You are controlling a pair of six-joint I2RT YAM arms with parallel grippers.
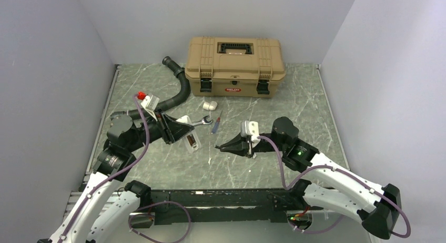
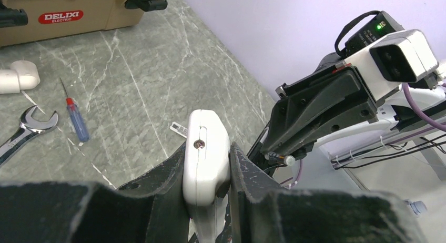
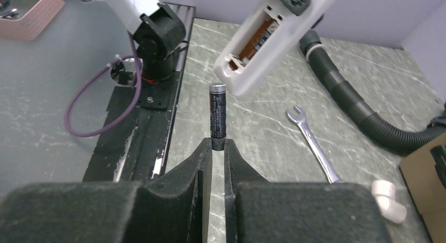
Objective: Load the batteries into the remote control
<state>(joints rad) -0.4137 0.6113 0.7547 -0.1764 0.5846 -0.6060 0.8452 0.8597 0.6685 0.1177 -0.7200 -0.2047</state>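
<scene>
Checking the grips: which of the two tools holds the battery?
The right tool, pinching the dark battery by one end; the left tool clamps the white remote control instead.

A robotics lab cell: plain pale walls [image 1: 47, 69] box in a grey-green marbled bench [image 1: 315, 111] carrying a tan plastic toolbox [image 1: 235, 64], a steel open-ended wrench [image 3: 310, 140] and a black corrugated hose [image 1: 181, 90].

Black battery [image 3: 218, 115] upright in the right claw [image 3: 218, 146], top just beside the open-backed remote control [image 3: 276, 32].
</scene>
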